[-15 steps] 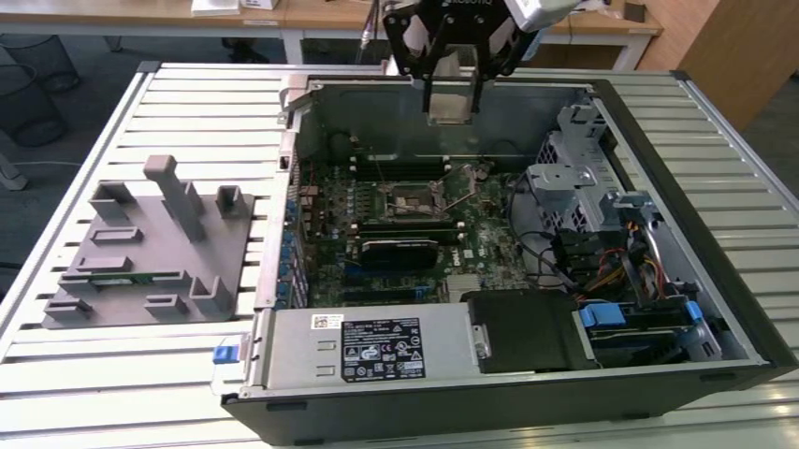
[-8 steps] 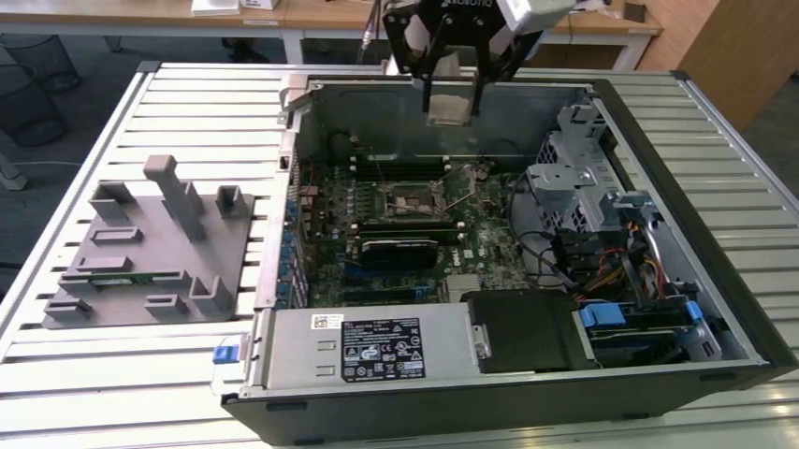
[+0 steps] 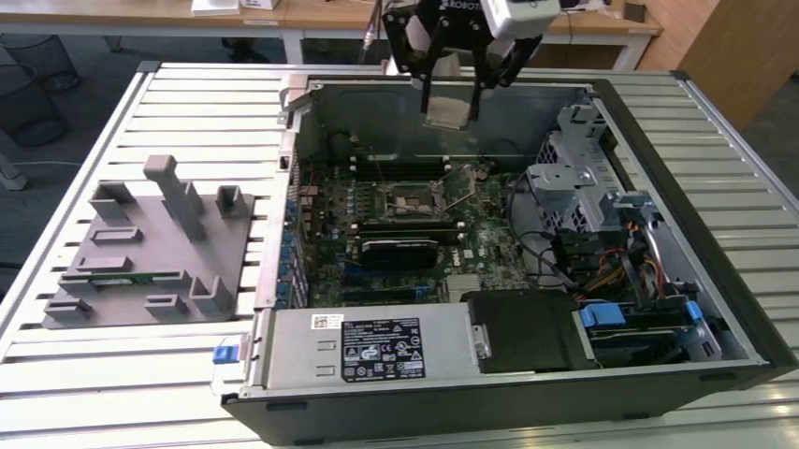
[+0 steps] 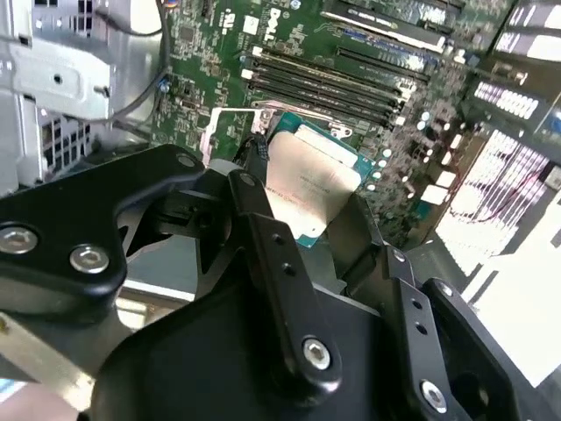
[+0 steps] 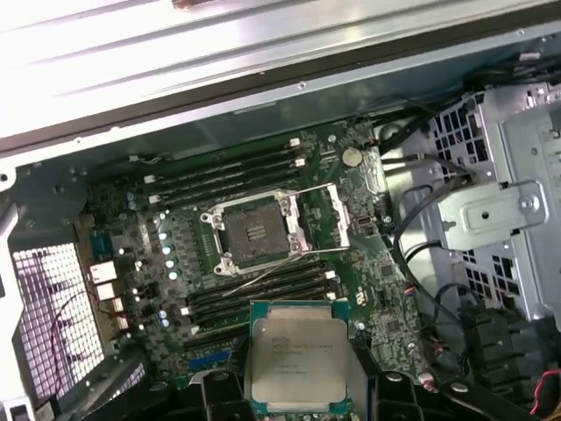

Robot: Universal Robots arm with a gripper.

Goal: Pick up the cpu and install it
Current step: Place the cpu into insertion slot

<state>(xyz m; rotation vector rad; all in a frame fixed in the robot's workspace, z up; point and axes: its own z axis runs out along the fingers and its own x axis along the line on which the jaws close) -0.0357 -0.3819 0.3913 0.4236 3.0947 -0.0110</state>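
Clamping the cpu (image 5: pixel 296 355) by its edges, the jaws hang over the open case (image 3: pixel 525 398).

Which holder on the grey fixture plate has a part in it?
The low front holder on the exterior view's left: a long green stick lies in it; the others look empty.

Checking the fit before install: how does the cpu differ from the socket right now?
The cpu is clamped in the end effector above the case; the socket sits on the board. The cpu's top is silvery; the socket's centre is dark inside a metal frame. Both are square.
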